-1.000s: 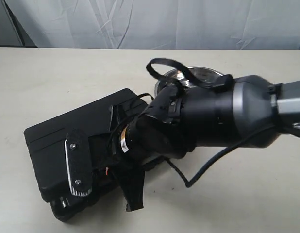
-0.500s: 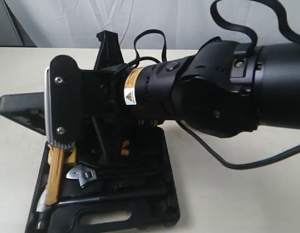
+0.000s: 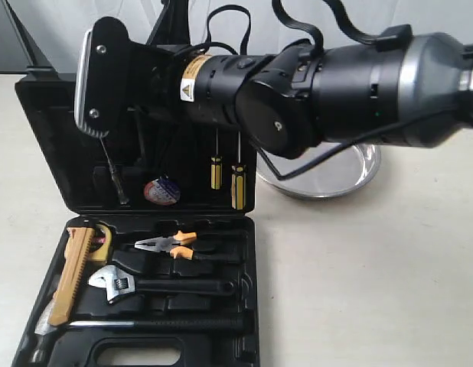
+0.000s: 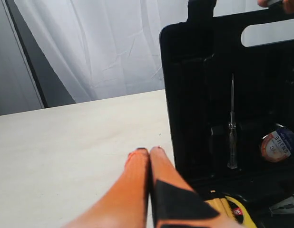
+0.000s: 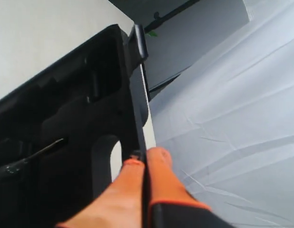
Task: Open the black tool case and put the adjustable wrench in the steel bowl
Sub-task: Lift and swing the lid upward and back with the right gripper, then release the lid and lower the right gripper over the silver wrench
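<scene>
The black tool case [image 3: 249,306] lies open at the front left, its lid [image 3: 45,138] standing upright. My right gripper [image 5: 146,159] is shut on the lid's top edge [image 5: 137,95], beside the handle cutout. The adjustable wrench [image 3: 145,284], silver head and black handle, rests in a slot of the case's base. The steel bowl [image 3: 340,177] sits to the right of the lid, partly hidden behind my right arm. My left gripper [image 4: 149,151] is shut on nothing, well above the table beside the case's left side [image 4: 194,71]. It does not show in the exterior view.
In the base lie orange-handled pliers [image 3: 169,246], a long black-handled hammer [image 3: 145,325] and an orange-yellow tool [image 3: 72,275]. Screwdrivers [image 3: 238,180] and a tape roll [image 3: 161,191] sit in the lid. A white curtain [image 4: 104,42] hangs behind the table. My right arm [image 3: 336,84] spans the lid and bowl.
The lid has swung from closed to upright, with my right gripper rising along with it. The tools inside now show.
</scene>
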Tool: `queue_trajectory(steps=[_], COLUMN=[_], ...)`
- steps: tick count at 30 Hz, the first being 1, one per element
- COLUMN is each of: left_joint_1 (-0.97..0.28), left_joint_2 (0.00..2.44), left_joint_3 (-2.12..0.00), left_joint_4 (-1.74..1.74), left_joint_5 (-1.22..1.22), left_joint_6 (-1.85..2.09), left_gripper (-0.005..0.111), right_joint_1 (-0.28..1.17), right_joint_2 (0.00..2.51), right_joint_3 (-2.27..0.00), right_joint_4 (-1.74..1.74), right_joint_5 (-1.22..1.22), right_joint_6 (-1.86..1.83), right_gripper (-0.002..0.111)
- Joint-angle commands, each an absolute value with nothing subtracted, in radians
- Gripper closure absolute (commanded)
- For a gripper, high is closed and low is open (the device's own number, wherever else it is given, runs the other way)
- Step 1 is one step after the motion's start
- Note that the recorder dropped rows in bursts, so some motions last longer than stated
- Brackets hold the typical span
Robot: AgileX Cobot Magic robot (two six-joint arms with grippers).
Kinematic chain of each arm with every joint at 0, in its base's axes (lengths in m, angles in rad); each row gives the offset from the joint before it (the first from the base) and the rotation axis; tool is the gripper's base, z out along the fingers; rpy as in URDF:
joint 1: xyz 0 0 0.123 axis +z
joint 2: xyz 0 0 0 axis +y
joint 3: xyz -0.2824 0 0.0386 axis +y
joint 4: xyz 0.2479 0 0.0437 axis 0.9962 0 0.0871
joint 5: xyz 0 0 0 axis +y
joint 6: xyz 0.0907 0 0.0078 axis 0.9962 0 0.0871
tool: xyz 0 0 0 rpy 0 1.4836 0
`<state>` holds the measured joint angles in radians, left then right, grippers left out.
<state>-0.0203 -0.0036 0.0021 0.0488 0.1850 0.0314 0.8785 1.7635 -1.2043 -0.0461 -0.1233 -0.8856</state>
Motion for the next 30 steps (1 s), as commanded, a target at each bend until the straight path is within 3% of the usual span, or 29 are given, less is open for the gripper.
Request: queue_trajectory(steps=[1,10,19,23,30], left_joint_1=[-0.021,-0.021,-0.021,-0.021,-0.021], left_joint_2=[0.0,0.0,0.0,0.0,0.0], left_joint_3=[0.0,0.0,0.0,0.0,0.0], left_joint_4=[0.047,0.047,0.047,0.047,0.047], left_joint_5=[0.181,0.181,0.181,0.181,0.181], left_joint_6=[0.03,0.03,0.03,0.03,0.03], left_gripper=[0.106,0.106,0.106,0.106,0.106], right_joint_1=[0.861,0.861,0.858,0.861,0.889], right_joint_2=[1.856,1.959,1.955,1.917,1.909], right_joint_3=[-1.271,-1.357,-1.361,-1.361,-1.361], right_joint_4=[-0.055,-0.055,0.063,0.407,0.605], right_joint_5=[-0.065,-0.069,-0.228,0.019,0.507], right_joint_6=[-0.885,-0.885,-0.885,-0.875,-0.892], right_gripper=[0.109,0.109,0.109,0.109,0.109])
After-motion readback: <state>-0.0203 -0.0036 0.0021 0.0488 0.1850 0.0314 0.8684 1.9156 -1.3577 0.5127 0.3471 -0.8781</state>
